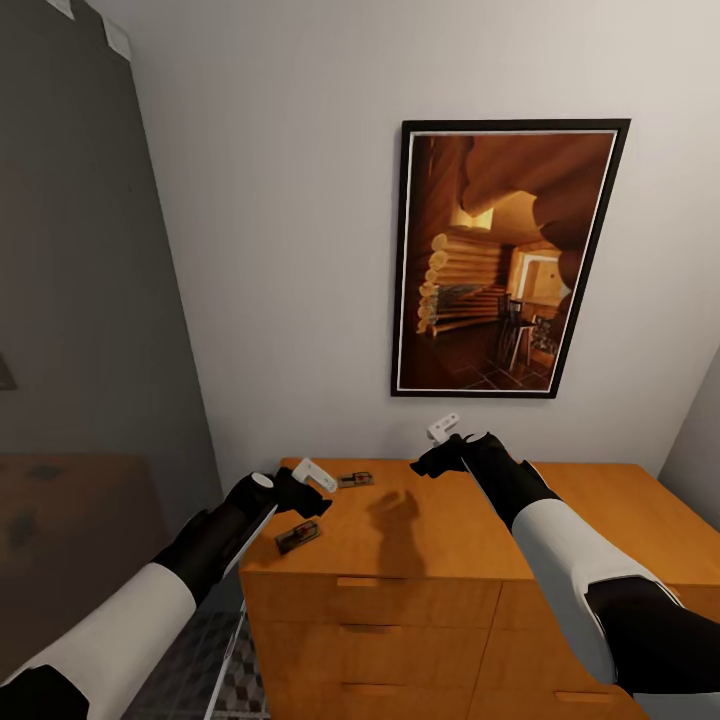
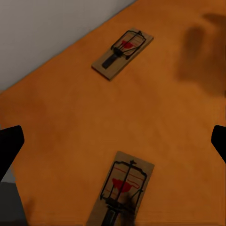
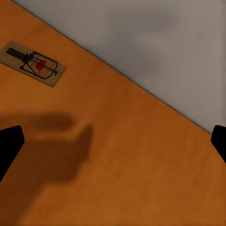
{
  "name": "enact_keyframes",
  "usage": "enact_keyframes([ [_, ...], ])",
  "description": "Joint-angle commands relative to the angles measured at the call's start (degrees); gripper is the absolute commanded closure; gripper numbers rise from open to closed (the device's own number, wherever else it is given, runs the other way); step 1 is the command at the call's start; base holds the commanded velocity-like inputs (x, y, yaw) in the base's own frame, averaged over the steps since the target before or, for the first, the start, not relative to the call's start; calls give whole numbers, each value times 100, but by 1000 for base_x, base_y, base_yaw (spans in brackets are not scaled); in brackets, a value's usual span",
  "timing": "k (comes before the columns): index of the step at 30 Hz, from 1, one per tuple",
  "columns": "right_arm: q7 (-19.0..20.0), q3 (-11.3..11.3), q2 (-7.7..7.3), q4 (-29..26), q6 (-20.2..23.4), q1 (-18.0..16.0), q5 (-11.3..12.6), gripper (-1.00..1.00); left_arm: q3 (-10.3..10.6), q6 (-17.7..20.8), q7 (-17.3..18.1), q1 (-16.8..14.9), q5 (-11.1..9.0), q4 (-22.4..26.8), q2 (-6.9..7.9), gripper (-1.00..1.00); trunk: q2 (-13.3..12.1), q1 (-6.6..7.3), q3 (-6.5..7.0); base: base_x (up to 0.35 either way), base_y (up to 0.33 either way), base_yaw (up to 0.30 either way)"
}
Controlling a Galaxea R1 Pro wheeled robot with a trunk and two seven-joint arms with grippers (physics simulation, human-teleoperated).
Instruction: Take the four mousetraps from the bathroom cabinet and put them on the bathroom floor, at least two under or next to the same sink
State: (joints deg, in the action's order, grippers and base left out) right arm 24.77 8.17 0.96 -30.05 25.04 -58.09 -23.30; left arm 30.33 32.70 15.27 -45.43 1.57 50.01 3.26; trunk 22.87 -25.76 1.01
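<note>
on the cabinet [image 1: 440, 560] top, toward its left end: two mousetraps counted, both flat, well apart; near mousetrap [image 1: 298, 537] by the front-left corner, far mousetrap [image 1: 355, 479] closer to the wall. remaining traps not located. drawers shut, contents hidden; cabinet's lower part cut off. left end effector [image 1: 300, 490] just above that corner, between the two traps, fingers spread, holding nothing. right end effector [image 1: 445, 445] over the top's middle near the wall, fingers spread, empty; dark shadow [image 1: 395, 520] cast beneath. bathroom floor [image 1: 215, 665] glimpsed as a tiled strip at lower left, mostly covered by the left arm. one framed picture [image 1: 505, 260] on the wall.
</note>
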Motion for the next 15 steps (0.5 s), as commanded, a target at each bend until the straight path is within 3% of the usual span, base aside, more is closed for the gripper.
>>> enact_keyframes([
  [1, 36, 0, 0, -10, 19, -1, -60, -100, 22, 25, 28, -2, 18, -12, 2, -100, 5, -2, -3, 0, 0, 0],
  [15, 36, 0, 0, 100, 12, -1, -58, -100, 120, 11, 589, -1, 20, -261, 15, -100, 5, -2, -3, 0, 0, 0],
])
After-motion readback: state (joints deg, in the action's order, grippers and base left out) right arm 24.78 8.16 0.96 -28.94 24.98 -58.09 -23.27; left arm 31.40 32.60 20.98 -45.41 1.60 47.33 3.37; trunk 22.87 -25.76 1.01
